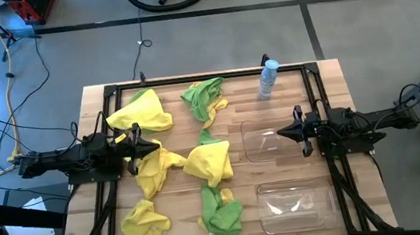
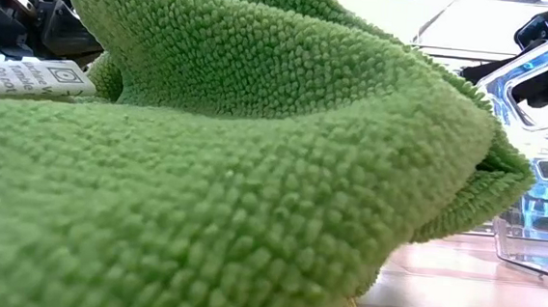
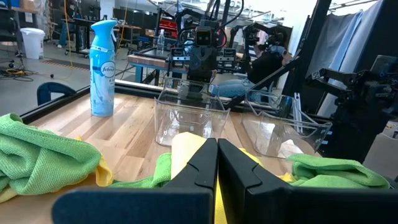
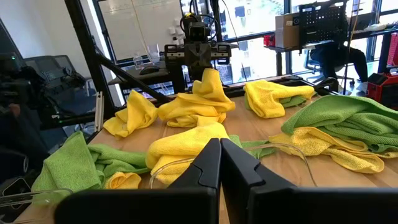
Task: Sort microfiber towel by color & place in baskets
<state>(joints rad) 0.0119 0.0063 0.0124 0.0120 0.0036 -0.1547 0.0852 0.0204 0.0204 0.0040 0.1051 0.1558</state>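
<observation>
Several rumpled microfiber towels lie on the wooden table. In the high view there are yellow ones (image 1: 139,112), (image 1: 156,167), (image 1: 209,163), (image 1: 144,224), a green one over yellow (image 1: 204,96) and a green one (image 1: 222,212). The green towel (image 2: 235,151) near the front edge fills the low view. Two clear baskets stand on the right, one farther (image 1: 265,144) and one nearer (image 1: 292,206). My left gripper (image 1: 156,146) (image 3: 217,168) is shut, level above the yellow towel at the table's left. My right gripper (image 1: 279,133) (image 4: 220,165) is shut over the farther basket.
A blue spray bottle (image 1: 269,78) (image 3: 102,68) stands at the far edge, beyond the baskets. A black metal frame (image 1: 189,80) borders the table. Bare wood (image 1: 243,190) shows between the towels and the baskets. A white care label (image 2: 28,78) lies on the green towel.
</observation>
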